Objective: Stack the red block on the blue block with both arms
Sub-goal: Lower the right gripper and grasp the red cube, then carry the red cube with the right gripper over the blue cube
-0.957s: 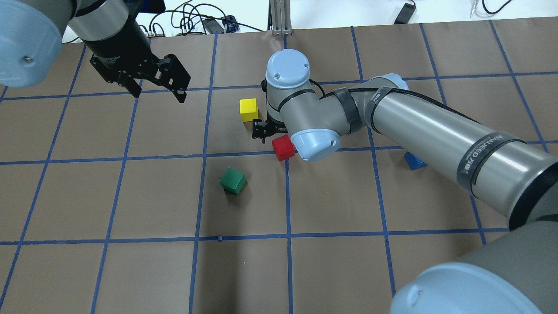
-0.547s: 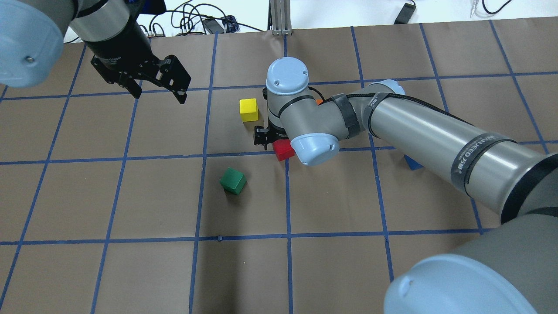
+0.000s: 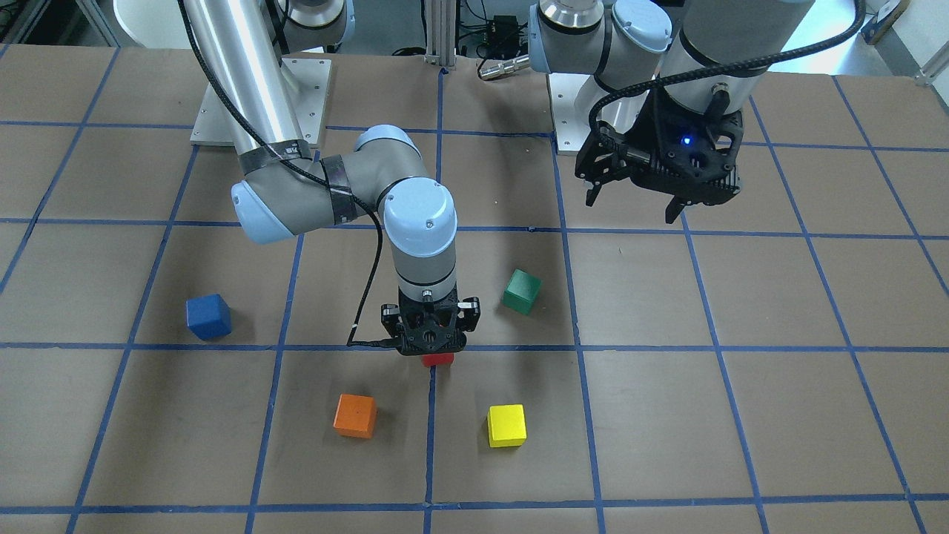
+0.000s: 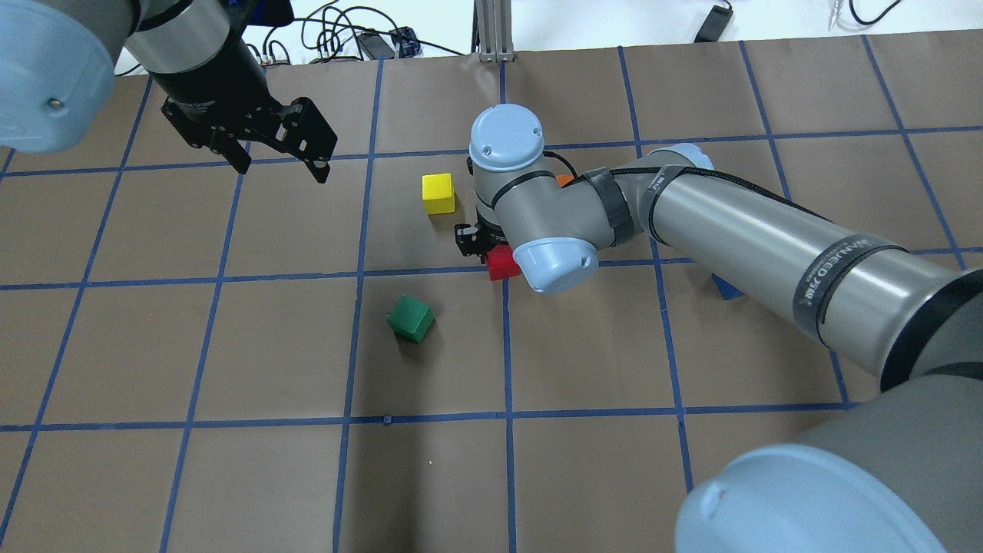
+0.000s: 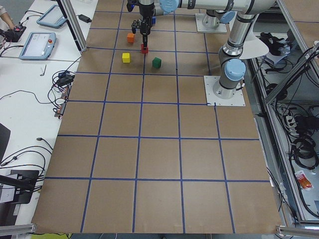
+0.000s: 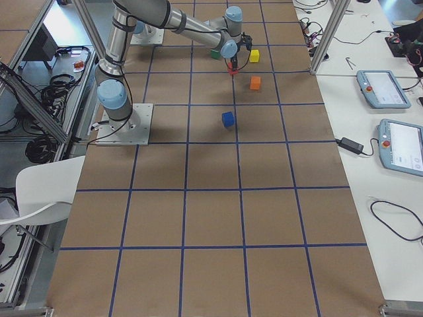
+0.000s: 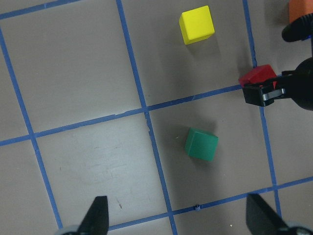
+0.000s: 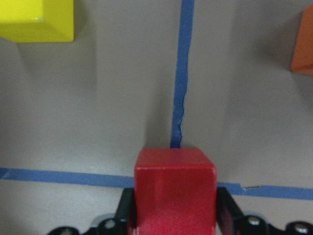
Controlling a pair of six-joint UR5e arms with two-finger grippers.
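Note:
The red block point(image 3: 437, 360) sits on the brown table at a crossing of blue tape lines. My right gripper point(image 3: 432, 345) points straight down over it. In the right wrist view the red block point(image 8: 175, 191) sits between the black fingers point(image 8: 126, 208), which are starting to close but don't yet press on it. The blue block point(image 3: 208, 317) stands alone to the robot's right, partly hidden under the right arm in the overhead view point(image 4: 727, 289). My left gripper point(image 4: 282, 169) is open and empty, hovering high over the far left of the table.
A green block point(image 4: 410, 319) lies near the red one on the robot's side. A yellow block point(image 4: 438, 193) and an orange block point(image 3: 355, 415) stand just beyond it. The right forearm point(image 4: 768, 246) stretches low across the right half of the table.
My right gripper has come down and shifted over the red block, so its fingers now straddle it. The left arm has barely moved.

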